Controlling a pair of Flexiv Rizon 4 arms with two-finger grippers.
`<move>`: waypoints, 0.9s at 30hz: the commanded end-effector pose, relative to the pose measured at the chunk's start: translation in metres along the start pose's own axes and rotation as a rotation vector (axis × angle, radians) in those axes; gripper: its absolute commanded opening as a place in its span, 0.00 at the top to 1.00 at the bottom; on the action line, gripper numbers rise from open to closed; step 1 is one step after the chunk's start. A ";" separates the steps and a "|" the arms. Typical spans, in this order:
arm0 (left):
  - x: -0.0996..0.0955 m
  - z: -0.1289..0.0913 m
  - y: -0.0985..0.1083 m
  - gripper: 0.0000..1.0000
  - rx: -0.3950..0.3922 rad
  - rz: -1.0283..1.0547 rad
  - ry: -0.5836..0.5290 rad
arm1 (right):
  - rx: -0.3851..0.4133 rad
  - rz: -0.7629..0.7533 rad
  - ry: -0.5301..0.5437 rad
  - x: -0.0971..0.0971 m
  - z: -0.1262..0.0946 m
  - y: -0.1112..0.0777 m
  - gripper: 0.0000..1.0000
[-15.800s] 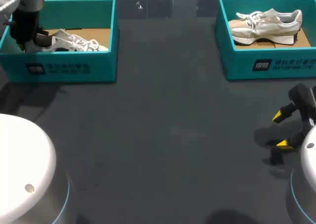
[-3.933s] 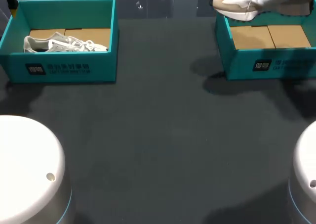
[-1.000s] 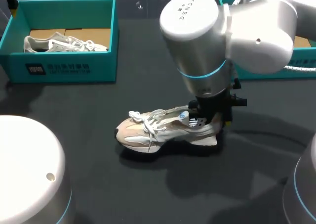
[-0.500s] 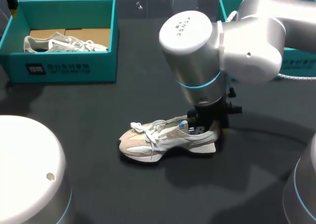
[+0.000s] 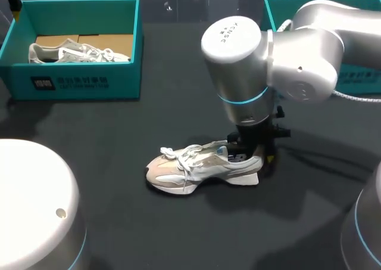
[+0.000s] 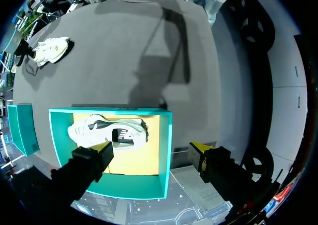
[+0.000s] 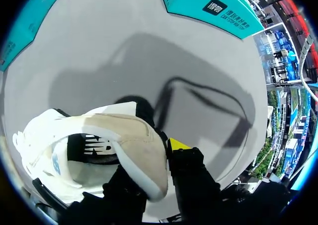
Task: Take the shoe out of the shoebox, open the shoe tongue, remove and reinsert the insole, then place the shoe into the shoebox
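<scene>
Your right arm comes in from the right and reaches to the middle of the table [image 5: 178,234], and there's the beige shoe [image 5: 199,170], down on the dark surface and upright on its sole, toe pointing left, heel to the right, white laces loose over the top. The right gripper [image 5: 255,152] sits right at that heel, coming down from above. From the right wrist view, the right gripper [image 7: 156,154] is clamped on the heel of the beige shoe [image 7: 99,145]: one yellow fingertip [image 7: 177,144] is pressed against the outside of the heel, while the other finger goes down inside the collar, its tip hidden by the fabric. You can see straight into the shoe's opening from there, with the dark lining showing. The right shoebox [image 5: 364,82] stands at the far right, mostly hidden behind your arm and well apart from the shoe. Over on the far left, the left shoebox [image 5: 77,82] holds a grey shoe [image 5: 71,52] lying on the cardboard floor. Your left gripper [image 6: 151,148] hangs high above that left shoebox [image 6: 166,150], fingers spread wide and holding nothing, with the grey shoe [image 6: 107,133] below it in the box.
</scene>
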State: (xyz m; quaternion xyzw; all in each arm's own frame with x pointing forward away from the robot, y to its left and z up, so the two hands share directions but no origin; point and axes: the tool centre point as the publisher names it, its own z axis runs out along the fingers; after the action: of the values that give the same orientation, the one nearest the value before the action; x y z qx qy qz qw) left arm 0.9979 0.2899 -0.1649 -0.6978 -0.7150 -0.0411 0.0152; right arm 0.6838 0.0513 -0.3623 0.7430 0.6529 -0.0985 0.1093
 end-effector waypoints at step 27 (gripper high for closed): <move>0.000 -0.001 0.000 0.00 0.001 0.001 0.002 | 0.031 -0.019 0.080 -0.003 0.013 -0.006 0.00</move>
State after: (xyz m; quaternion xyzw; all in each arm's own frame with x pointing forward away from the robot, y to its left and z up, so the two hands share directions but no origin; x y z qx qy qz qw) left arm 0.9979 0.2899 -0.1649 -0.6978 -0.7150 -0.0411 0.0152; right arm 0.6814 0.0505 -0.3796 0.7429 0.6595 -0.0889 0.0730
